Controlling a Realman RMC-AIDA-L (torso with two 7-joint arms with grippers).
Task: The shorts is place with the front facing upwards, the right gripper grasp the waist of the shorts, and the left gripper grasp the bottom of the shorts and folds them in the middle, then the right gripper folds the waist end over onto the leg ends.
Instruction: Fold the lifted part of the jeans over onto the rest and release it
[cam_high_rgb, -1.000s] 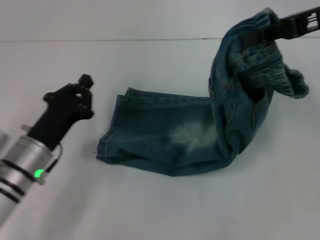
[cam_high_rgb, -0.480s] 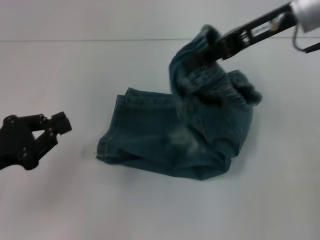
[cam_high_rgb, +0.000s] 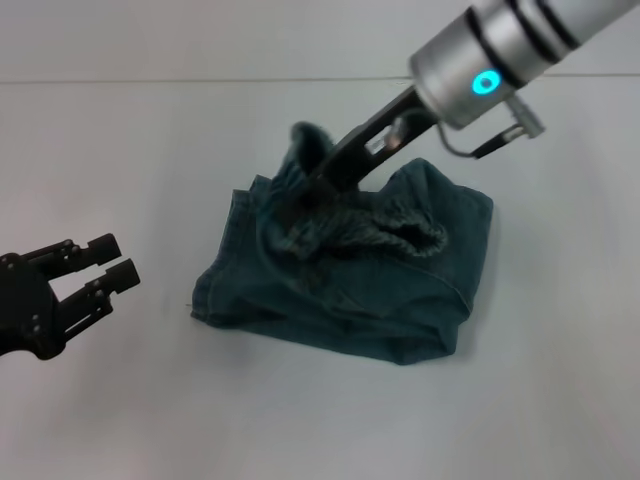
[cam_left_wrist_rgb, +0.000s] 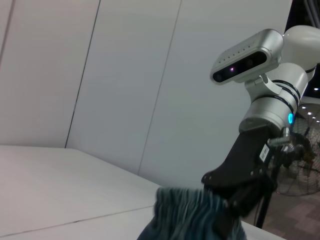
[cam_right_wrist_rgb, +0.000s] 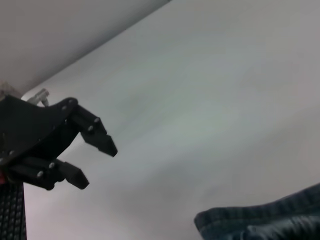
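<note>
We keep right gripper (cam_high_rgb: 305, 195) clamped on the waist of the shorts (cam_high_rgb: 345, 232), low over the leg ends (cam_high_rgb: 225, 285) to finish the fold; left gripper (cam_high_rgb: 105, 268) parked w/ jaws apart, empty, off to the side above desk (cam_high_rgb: 320, 420).

A lab: bare white table (cam_high_rgb: 120, 130), plain wall panels (cam_left_wrist_rgb: 125, 75).

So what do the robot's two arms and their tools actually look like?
The right tool is black and slim with a small white label, on a silver cylindrical wrist with dark rings, a cyan light and a thin looping cable. The left tool is black with two blocky fingers studded with small screws.
</note>
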